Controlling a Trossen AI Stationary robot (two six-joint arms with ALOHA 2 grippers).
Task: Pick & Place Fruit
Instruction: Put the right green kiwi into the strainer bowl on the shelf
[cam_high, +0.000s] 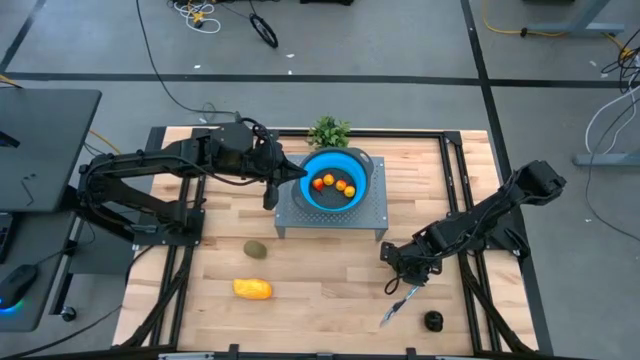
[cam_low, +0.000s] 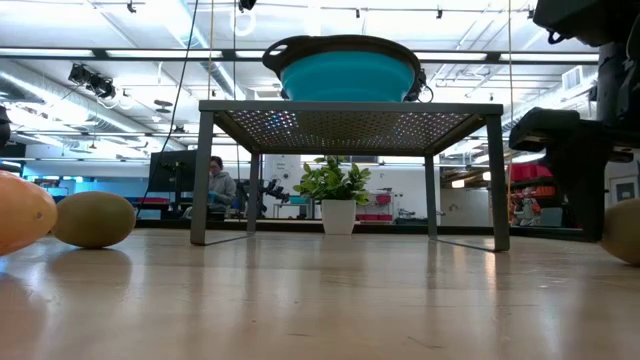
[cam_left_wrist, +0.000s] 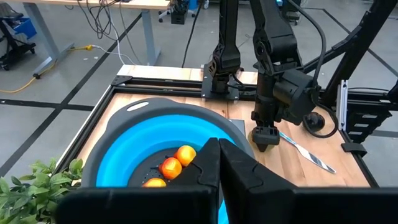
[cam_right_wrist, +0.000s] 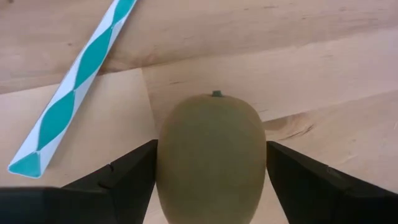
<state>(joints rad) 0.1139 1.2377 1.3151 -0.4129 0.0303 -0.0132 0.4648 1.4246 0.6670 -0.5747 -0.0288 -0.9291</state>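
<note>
On the worktop (cam_high: 330, 270), an olive-brown oval (cam_right_wrist: 211, 155) is straddled by the spread right pincer (cam_right_wrist: 211, 180); the left pincer (cam_left_wrist: 217, 171) is held together over the bowl (cam_high: 335, 180).

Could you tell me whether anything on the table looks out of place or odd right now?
Nothing is spilled or damaged. One non-fruit item is a knife lying loose on the table, beside the right tool, which straddles an olive-brown fruit. Other fruit still lies outside the blue bowl.

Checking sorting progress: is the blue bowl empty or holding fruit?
Holding fruit: the blue bowl on the metal stand contains small orange fruits.
</note>
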